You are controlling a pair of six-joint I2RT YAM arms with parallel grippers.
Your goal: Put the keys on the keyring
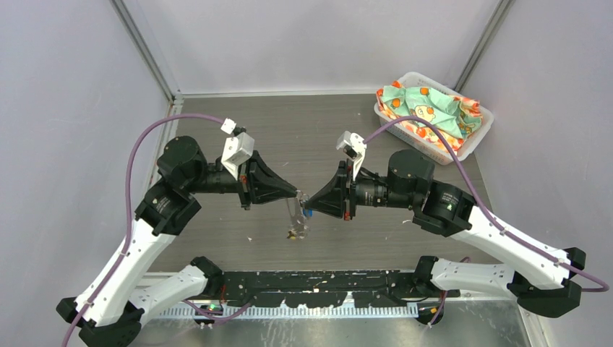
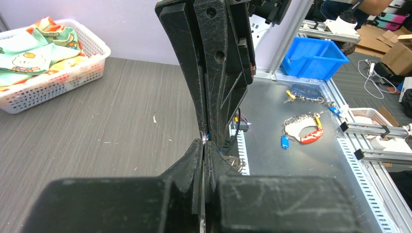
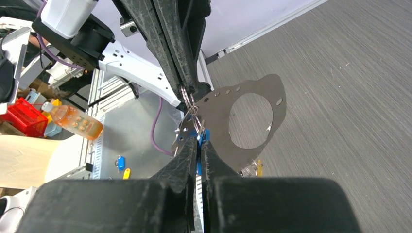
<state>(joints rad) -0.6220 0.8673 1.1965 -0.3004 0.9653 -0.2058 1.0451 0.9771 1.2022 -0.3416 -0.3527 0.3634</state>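
Two robot arms meet over the middle of the table [image 1: 311,123], the left gripper [image 1: 297,194] reaching in from 9 o'clock and the right gripper [image 3: 198,147] from 3 o'clock. The left is clenched on the small wire ring [image 3: 189,100] at the top of the keyring [image 3: 274,104], a flat grey loop that hangs clear of the table toward 6 o'clock from the pinch. The right is clamped on the blue-headed key [image 3: 204,135], pressed up against that wire ring. The yellow-headed key [image 3: 259,168] dangles at the loop's lower edge and appears to be on it already, though its attachment is hidden. Whether the blue key's hole has caught the wire cannot be told; threading it looks like the work remaining. A white basket [image 1: 473,141] of patterned cloth sits at 1 o'clock, untouched.
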